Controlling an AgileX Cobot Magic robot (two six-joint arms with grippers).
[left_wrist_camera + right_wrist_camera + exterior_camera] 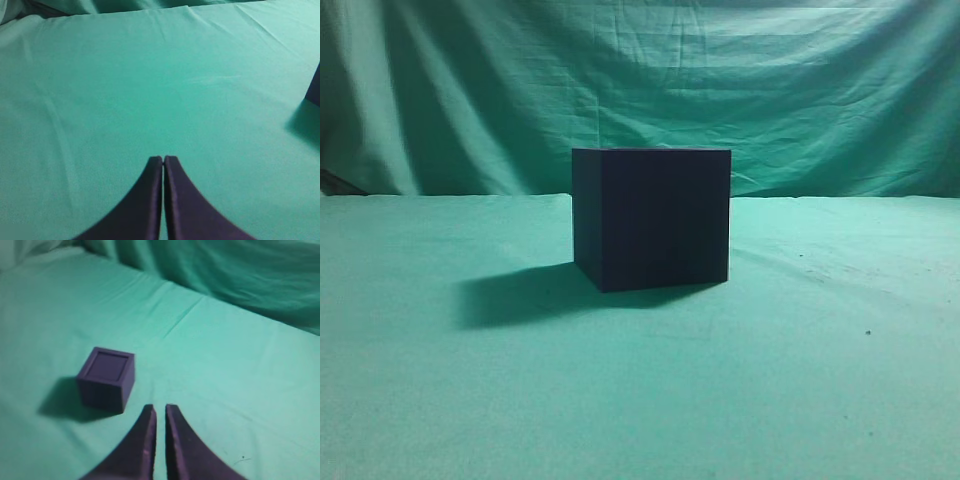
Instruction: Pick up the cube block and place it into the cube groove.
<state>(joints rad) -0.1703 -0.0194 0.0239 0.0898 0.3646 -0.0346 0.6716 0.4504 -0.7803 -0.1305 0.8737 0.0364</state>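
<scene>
Left end effector (pixel 163 159) sits at bottom centre of the left wrist view, its two dark fingers pressed together tip to tip, closed on nothing. It hangs above bare green cloth and points toward the top of the frame. No object lies between or beside the fingers. At the far right edge of that view a dark corner of a box (pixel 315 87) pokes in, with its shadow on the cloth just below it, well apart from the fingertips.

Right end effector (pixel 160 410) is at bottom centre of the right wrist view, fingers nearly together with a thin slit of cloth showing between them, empty. It is also raised over the cloth and angled toward the upper part of the frame. The box appears in this view too, left of centre and just up-left of the fingertips, near but not touching. From here it shows a framed top with a darker inset panel; whether the cube block sits inside cannot be told for sure.

In the exterior view neither arm is visible. The cube groove (pixel 655 215), a near-black box, stands upright at frame centre on the bench (pixel 820 380), shadow thrown to the lower left. Green drape (pixel 640 80) fills the background. No separate cube block shows on the cloth in any view.
</scene>
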